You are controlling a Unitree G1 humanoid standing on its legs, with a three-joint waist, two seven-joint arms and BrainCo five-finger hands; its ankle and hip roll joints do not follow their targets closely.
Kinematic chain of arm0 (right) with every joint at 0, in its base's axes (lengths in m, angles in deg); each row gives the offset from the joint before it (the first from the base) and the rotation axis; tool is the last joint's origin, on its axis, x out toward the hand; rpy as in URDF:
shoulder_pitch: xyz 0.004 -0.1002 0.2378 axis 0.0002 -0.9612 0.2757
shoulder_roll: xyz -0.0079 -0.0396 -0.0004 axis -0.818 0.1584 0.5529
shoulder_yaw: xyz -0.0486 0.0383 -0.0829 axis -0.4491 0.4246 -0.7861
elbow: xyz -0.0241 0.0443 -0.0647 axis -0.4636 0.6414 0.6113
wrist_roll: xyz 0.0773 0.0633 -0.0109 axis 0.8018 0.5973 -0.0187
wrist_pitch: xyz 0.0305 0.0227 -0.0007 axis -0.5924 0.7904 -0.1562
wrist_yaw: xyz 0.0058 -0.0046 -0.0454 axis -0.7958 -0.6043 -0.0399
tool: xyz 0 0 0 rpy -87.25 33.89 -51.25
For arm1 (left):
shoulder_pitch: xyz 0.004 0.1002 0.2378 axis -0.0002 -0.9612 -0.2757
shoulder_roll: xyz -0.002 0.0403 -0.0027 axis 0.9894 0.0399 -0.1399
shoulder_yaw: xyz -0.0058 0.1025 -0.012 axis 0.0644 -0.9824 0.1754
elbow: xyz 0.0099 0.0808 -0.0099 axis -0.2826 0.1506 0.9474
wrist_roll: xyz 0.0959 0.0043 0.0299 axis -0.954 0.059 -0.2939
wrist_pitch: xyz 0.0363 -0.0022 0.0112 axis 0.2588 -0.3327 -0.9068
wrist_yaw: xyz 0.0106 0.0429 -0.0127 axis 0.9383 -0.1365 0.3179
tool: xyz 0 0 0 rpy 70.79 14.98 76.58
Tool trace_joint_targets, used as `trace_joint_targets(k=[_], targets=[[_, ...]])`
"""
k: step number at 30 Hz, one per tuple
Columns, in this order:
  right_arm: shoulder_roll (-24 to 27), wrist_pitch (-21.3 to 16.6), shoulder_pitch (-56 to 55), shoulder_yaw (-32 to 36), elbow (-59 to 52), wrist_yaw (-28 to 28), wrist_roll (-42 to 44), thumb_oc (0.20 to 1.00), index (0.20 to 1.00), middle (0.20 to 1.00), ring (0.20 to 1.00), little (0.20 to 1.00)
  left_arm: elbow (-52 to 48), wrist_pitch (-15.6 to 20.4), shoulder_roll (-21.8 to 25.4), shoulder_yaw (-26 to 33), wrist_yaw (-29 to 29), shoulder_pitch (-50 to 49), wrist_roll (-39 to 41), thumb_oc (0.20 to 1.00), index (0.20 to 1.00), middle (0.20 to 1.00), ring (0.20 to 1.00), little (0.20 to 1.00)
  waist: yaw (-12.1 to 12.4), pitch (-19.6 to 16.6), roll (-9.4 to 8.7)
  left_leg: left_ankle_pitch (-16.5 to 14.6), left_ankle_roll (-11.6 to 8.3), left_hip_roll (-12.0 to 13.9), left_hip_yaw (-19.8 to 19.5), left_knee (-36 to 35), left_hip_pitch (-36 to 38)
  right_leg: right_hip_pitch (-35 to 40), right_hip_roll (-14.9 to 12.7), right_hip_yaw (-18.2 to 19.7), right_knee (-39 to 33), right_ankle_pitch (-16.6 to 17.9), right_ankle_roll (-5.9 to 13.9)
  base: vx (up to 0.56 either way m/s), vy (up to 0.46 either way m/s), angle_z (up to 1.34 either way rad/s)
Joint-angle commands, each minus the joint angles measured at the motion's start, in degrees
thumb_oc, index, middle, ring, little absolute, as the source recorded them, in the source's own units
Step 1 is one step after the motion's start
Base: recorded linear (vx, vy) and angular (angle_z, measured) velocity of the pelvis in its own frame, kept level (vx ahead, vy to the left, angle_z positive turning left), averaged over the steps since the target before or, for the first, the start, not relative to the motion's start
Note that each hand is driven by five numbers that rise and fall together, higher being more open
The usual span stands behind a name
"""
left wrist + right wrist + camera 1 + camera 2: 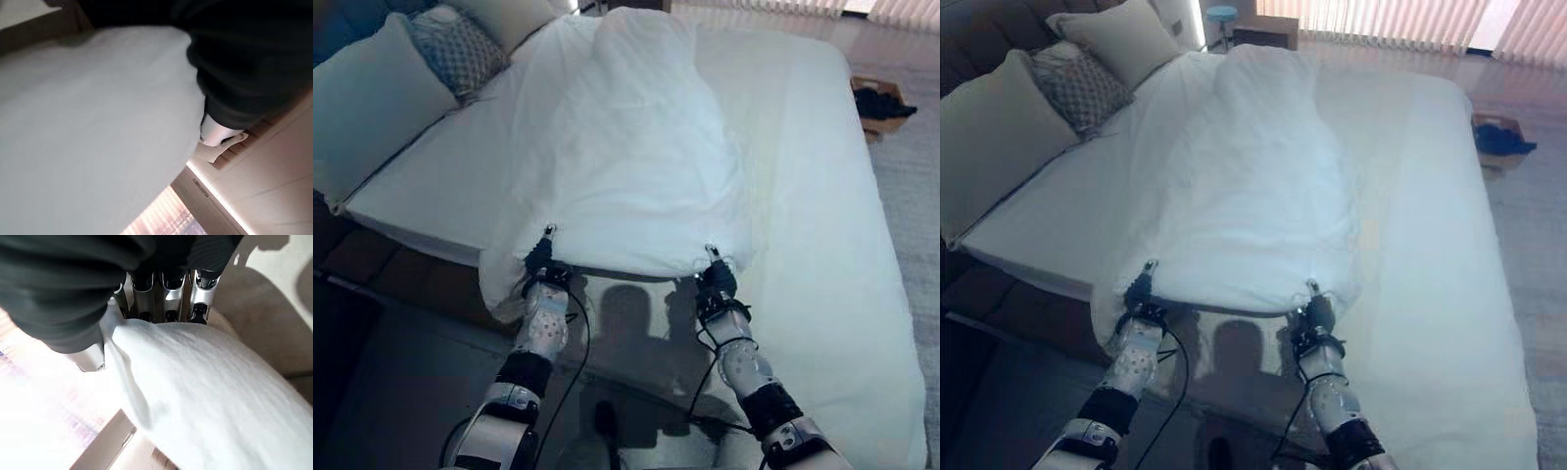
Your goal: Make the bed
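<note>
A white duvet (pixel 636 166) lies bunched in a long heap down the middle of the bed (pixel 832 245), which has a white sheet. Its near edge is lifted off the mattress and casts a shadow below. My left hand (pixel 543 259) grips the edge's left corner, and my right hand (pixel 715 279) grips its right corner. In the right wrist view the fingers (pixel 166 298) curl over the duvet's fold (pixel 205 382), with the thumb beside it. The left wrist view has the cloth (pixel 98 137) pressed against a silver finger (pixel 215 137).
A large pale pillow (pixel 372 108), a patterned cushion (pixel 460 49) and another pillow (pixel 509 15) lean at the head of the bed on the left. A cardboard box (pixel 881 106) with dark things stands on the floor right of the bed. A small stool (pixel 1221 14) stands on the far side of the bed.
</note>
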Motion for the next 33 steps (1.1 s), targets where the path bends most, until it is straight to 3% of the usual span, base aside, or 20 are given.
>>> trace_joint_targets(k=[1,3,4,5,8,10,12,14,16,17,19,21,22,23,25,27,28,30,31,33], targets=[[2.34,-6.20,0.14,2.13,2.14,0.08,5.00,0.200,0.200,0.200,0.200,0.200,-3.51,4.67,3.83,3.00,-0.58,1.53,-2.72,0.200,0.200,0.200,0.200,0.200,-2.50,-4.57,-0.09,-2.17,-3.21,-6.15,2.02,-0.60,1.32,4.97,6.25,4.12,-16.24,7.70,-0.61,0.08,0.296,0.55],[2.88,-6.63,-1.32,1.40,1.07,1.51,5.92,0.200,0.200,0.200,0.200,0.200,-3.43,4.63,1.55,2.57,-0.34,1.37,-2.24,0.200,0.200,0.200,0.200,0.200,-4.16,-4.07,0.13,-5.15,-3.89,-8.66,0.55,8.36,-0.64,6.49,5.83,9.25,-16.92,7.69,-1.85,0.07,0.336,0.99],[3.81,-5.66,-1.68,0.80,1.78,0.84,5.90,0.200,0.200,0.200,0.200,0.200,-4.33,4.68,0.06,2.41,-0.48,0.64,-2.41,0.200,0.200,0.200,0.200,0.200,-4.00,-2.74,0.55,-3.12,-8.15,-8.73,1.52,20.63,-5.07,6.80,5.24,10.33,-15.10,7.13,-2.69,0.08,0.379,1.08],[4.17,-4.83,-1.50,0.63,2.17,1.32,5.33,0.200,0.200,0.200,0.200,0.200,-4.26,4.95,-0.43,2.82,-0.35,0.13,-2.27,0.200,0.200,0.200,0.200,0.200,-3.19,-2.04,1.24,-1.48,-10.13,-9.33,-0.78,23.49,-5.90,7.36,4.84,11.36,-14.19,6.18,-2.79,0.05,0.289,0.87],[3.45,-4.18,-2.54,1.33,2.91,0.95,6.55,0.200,0.200,0.200,0.200,0.200,-4.66,5.34,-1.26,3.74,0.15,-1.15,-0.70,0.200,0.200,0.200,0.200,0.200,-2.99,-2.50,1.06,-2.52,-7.98,-6.60,-3.83,26.98,-7.23,8.17,3.47,13.19,-13.24,4.68,-2.25,0.15,0.267,-0.46],[2.41,-3.93,-2.56,0.52,4.11,1.38,7.86,0.200,0.200,0.200,0.200,0.200,-4.15,5.89,-1.01,3.54,0.73,-0.75,2.11,0.200,0.200,0.200,0.200,0.200,-2.50,-4.39,-1.00,-6.01,-3.57,2.38,-7.67,19.90,-6.08,9.29,-0.40,14.55,-12.74,1.83,-0.34,0.34,0.446,-0.29],[1.93,-3.69,-1.95,0.29,4.88,1.86,7.70,0.200,0.200,0.200,0.200,0.200,-3.68,6.24,-0.78,3.63,1.15,-0.34,2.78,0.200,0.200,0.200,0.200,0.200,-2.05,-5.15,-1.79,-3.93,-3.76,5.99,-10.66,16.72,-6.05,9.28,-1.88,16.20,-12.60,1.66,0.37,0.29,0.484,-0.31],[1.17,-2.73,-0.67,0.11,5.63,2.36,7.37,0.200,0.200,0.200,0.200,0.200,-2.89,6.98,-0.26,4.77,2.03,0.01,4.42,0.200,0.200,0.200,0.200,0.200,-0.70,-6.40,-2.00,1.99,-6.13,11.86,-17.31,12.04,-5.72,9.98,-5.99,20.82,-11.62,1.07,2.84,0.30,0.776,-0.16],[0.78,-2.35,-0.12,-0.13,6.21,2.57,7.47,0.200,0.200,0.200,0.200,0.200,-2.54,7.31,-0.22,5.16,2.36,-0.03,4.85,0.200,0.200,0.200,0.200,0.200,0.14,-6.87,-2.04,0.64,-7.04,11.03,-18.89,13.29,-5.05,9.73,-7.70,22.68,-12.19,2.61,3.65,0.17,0.673,-0.40],[0.96,-0.87,-0.39,-0.06,5.95,2.35,6.38,0.200,0.200,0.200,0.200,0.200,-2.31,6.53,-0.63,5.13,1.26,-1.01,5.03,0.200,0.200,0.200,0.200,0.200,0.18,-7.54,-2.19,-7.09,-7.89,8.09,-14.63,13.62,-3.37,10.77,-13.57,21.85,-12.62,9.70,6.19,0.18,0.851,-0.25],[0.73,-0.47,-1.67,-0.21,4.76,2.15,5.61,0.200,0.200,0.200,0.200,0.200,-3.63,6.74,-1.07,4.12,0.95,-2.93,3.98,0.200,0.200,0.200,0.200,0.200,1.73,-7.02,-2.68,-9.90,-5.96,4.37,-11.80,14.82,-3.27,7.88,-17.72,18.13,-12.97,20.43,4.44,0.08,0.966,-0.33],[-0.74,-0.61,-1.36,-0.39,5.97,1.96,5.76,0.200,0.200,0.200,0.200,0.200,-3.76,6.83,-0.53,4.42,1.56,-3.41,3.18,0.200,0.200,0.200,0.200,0.200,3.08,-6.09,-1.68,-9.30,-4.91,3.37,-8.45,12.86,-2.21,6.37,-18.47,8.32,-11.10,18.45,2.59,-0.05,0.606,-0.55],[-0.76,-0.61,-1.32,-0.37,6.00,1.95,5.77,0.200,0.200,0.200,0.200,0.200,-3.78,6.83,-0.50,4.42,1.58,-3.38,3.16,0.200,0.200,0.200,0.200,0.200,2.88,-6.16,-1.78,-8.94,-4.86,3.20,-8.63,12.60,-2.32,6.44,-18.63,8.10,-11.41,18.72,2.61,-0.03,0.492,-0.33],[-1.17,-0.48,-0.85,-0.99,6.87,1.77,5.45,0.200,0.200,0.200,0.200,0.200,-3.74,6.78,-0.37,4.74,1.85,-3.92,2.94,0.200,0.200,0.200,0.200,0.200,3.70,-6.15,-1.17,-8.56,-4.27,2.46,-7.31,10.91,-1.59,7.00,-18.02,3.66,-10.51,17.01,2.45,-0.02,0.487,-0.02],[-1.17,-0.16,-0.42,-1.46,7.54,0.87,5.92,0.200,0.200,0.200,0.200,0.200,-4.37,6.34,-0.08,5.34,1.50,-4.56,2.97,0.200,0.200,0.200,0.200,0.200,3.38,-6.36,-0.61,-6.39,-3.44,1.33,-6.05,6.26,0.36,6.97,-11.57,1.89,-8.38,11.55,1.53,0.00,0.611,-0.16],[-1.78,-0.06,0.46,-2.56,9.39,-0.24,6.04,0.200,0.200,0.200,0.200,0.200,-5.35,6.08,0.43,6.52,1.62,-5.23,2.38,0.200,0.200,0.200,0.200,0.200,4.67,-6.02,-0.82,-5.00,-3.16,-1.47,-2.54,2.48,3.33,8.22,-5.09,-8.81,-7.77,6.22,0.63,-0.02,0.600,-0.31],[-1.78,-0.14,0.56,-2.51,10.01,-0.35,6.34,0.200,0.200,0.200,0.200,0.200,-5.84,5.97,0.59,6.86,1.75,-5.68,1.85,0.200,0.200,0.200,0.200,0.200,4.78,-5.84,-1.09,-4.85,-3.43,-2.57,-2.61,2.03,4.12,8.77,-2.86,-9.69,-8.76,5.57,0.89,-0.01,0.428,-0.39],[-1.51,-0.91,0.72,-2.39,10.32,-0.42,7.10,0.200,0.200,0.200,0.200,0.200,-5.16,5.59,0.43,6.50,1.50,-5.62,1.38,0.200,0.200,0.200,0.200,0.200,4.10,-5.94,-1.99,-4.70,-3.78,-4.96,-2.99,3.02,4.09,9.14,2.21,-6.61,-11.88,5.11,1.10,0.01,0.252,-0.30],[-1.07,-1.44,0.65,-2.07,10.15,-0.39,7.56,0.200,0.200,0.200,0.200,0.200,-4.10,5.50,0.25,6.34,1.24,-5.19,1.49,0.200,0.200,0.200,0.200,0.200,3.09,-5.95,-2.39,-4.93,-3.97,-6.27,-3.84,4.51,3.41,9.18,5.10,-1.26,-14.10,5.09,0.13,0.06,0.226,0.01],[0.23,-1.96,-0.92,-2.20,9.08,-0.04,8.25,0.200,0.200,0.200,0.200,0.200,-3.95,5.24,-1.17,5.59,0.38,-6.01,2.01,0.200,0.200,0.200,0.200,0.200,1.75,-5.88,-2.91,-4.28,-6.46,-8.41,-4.74,11.87,1.17,11.77,6.00,3.26,-16.45,5.70,-2.39,0.06,0.220,0.71]])
